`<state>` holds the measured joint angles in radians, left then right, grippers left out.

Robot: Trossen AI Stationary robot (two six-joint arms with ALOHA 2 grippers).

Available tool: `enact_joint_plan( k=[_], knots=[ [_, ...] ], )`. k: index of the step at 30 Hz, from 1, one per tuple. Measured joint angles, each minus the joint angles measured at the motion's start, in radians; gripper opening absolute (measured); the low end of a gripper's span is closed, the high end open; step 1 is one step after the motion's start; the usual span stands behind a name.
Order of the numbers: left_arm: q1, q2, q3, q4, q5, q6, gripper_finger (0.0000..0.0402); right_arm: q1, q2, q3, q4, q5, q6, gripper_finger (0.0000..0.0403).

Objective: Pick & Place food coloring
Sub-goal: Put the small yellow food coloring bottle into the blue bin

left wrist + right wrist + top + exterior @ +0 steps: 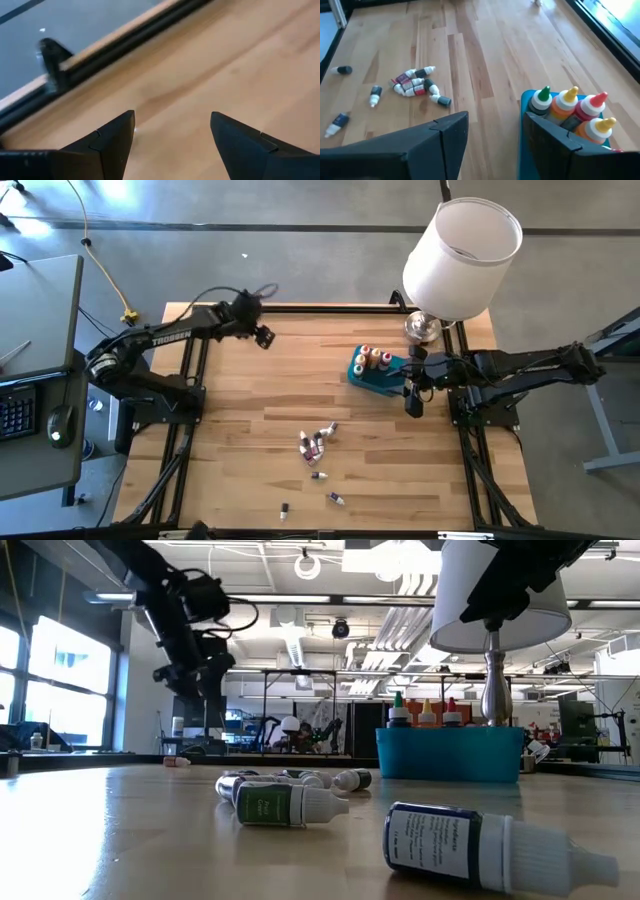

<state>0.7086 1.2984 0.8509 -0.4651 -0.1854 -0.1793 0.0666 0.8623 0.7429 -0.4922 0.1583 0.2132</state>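
Empty-handed beside the bin

My right hand [414,402] hangs just beside the teal bin [372,379], fingers apart, empty; several bottles stand inside. More food coloring [317,444] lies mid-counter [250,395], awaiting pickup. My left hand [262,337] moves separately near the far edge.

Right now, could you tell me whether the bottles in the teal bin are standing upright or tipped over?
Upright. The bottles stand in the teal bin with their caps pointing up; the low view shows their tips above its rim.
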Motion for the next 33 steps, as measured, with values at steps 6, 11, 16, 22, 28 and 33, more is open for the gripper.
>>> enact_joint_plan(
  k=[6, 11, 16, 22, 28, 33],
  knots=[
    [0.131, 0.001, 0.000, -0.102, 0.113, 0.184, 0.0257, 0.000, 0.000, 0.000, 0.000, 0.000, 0.023, 0.0185],
    [0.165, 0.001, -0.006, -0.127, 0.176, 0.322, 0.0257, 0.000, 0.000, 0.000, 0.000, 0.000, 0.018, 0.0184],
    [0.161, 0.002, -0.026, -0.126, 0.202, 0.367, 0.0257, 0.000, 0.000, 0.000, -0.007, 0.000, 0.053, 0.0185],
    [0.161, 0.002, -0.029, -0.103, 0.242, 0.249, 0.0257, 0.000, 0.000, -0.001, -0.048, 0.000, 0.077, 0.0184],
    [0.162, 0.002, -0.029, -0.103, -0.044, 0.411, 0.0257, 0.000, 0.000, -0.001, -0.048, 0.024, 0.101, 0.0185],
    [0.162, 0.009, -0.029, -0.136, 0.026, 0.562, 0.0257, 0.000, 0.000, -0.001, -0.047, 0.116, 0.104, 0.0185]
  ],
)
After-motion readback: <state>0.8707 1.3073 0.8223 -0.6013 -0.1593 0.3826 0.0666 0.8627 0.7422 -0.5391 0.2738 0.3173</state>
